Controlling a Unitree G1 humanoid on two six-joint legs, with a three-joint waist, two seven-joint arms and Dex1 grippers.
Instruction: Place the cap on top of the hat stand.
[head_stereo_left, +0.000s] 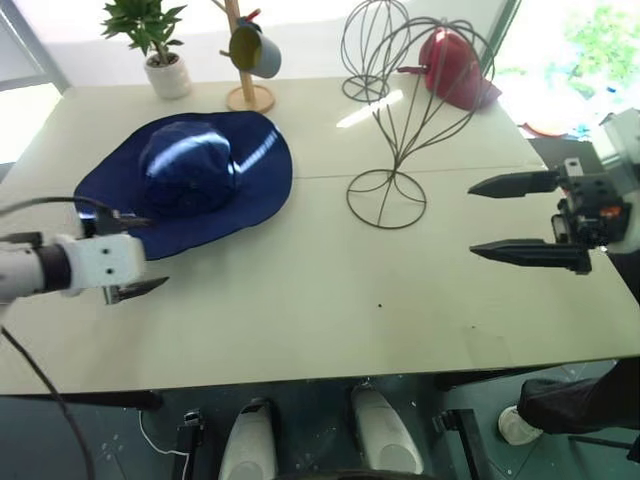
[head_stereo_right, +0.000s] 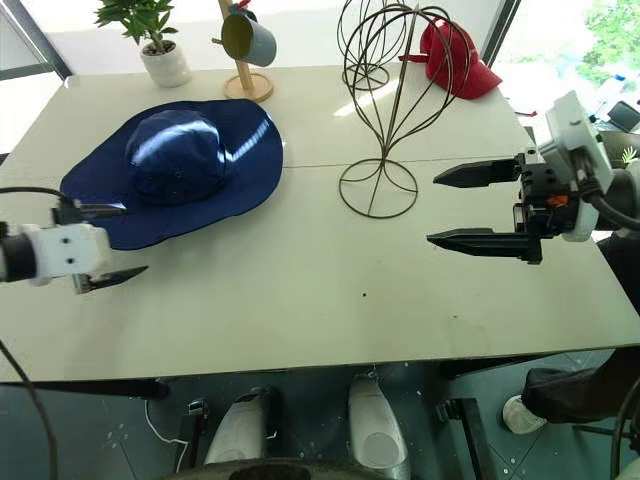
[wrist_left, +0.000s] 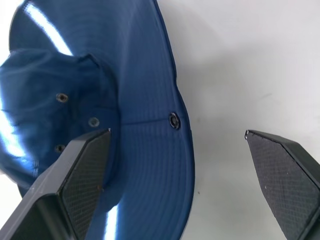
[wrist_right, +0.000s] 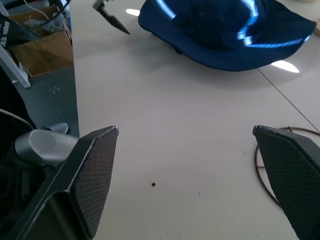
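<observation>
The navy sun hat (head_stereo_left: 187, 178) lies flat on the white table (head_stereo_left: 330, 300), left of the tall wire hat stand (head_stereo_left: 405, 120). My left gripper (head_stereo_left: 128, 255), jaws wide and empty, hovers at the near brim edge. I judge I should straddle the brim and pinch deep. My right gripper (head_stereo_left: 512, 218) moves wide open, empty, near the stand's ring base.

The wide-brimmed navy blue cloth cap (head_stereo_left: 190, 175) shows a slight sheen and small metal eyelets; the tall dark thin-wire hat stand (head_stereo_left: 405, 120) looks like bare metal; the pale table top (head_stereo_left: 330, 290) is smooth and matt; the black finger pads (wrist_left: 85, 180) are finely textured.
</observation>
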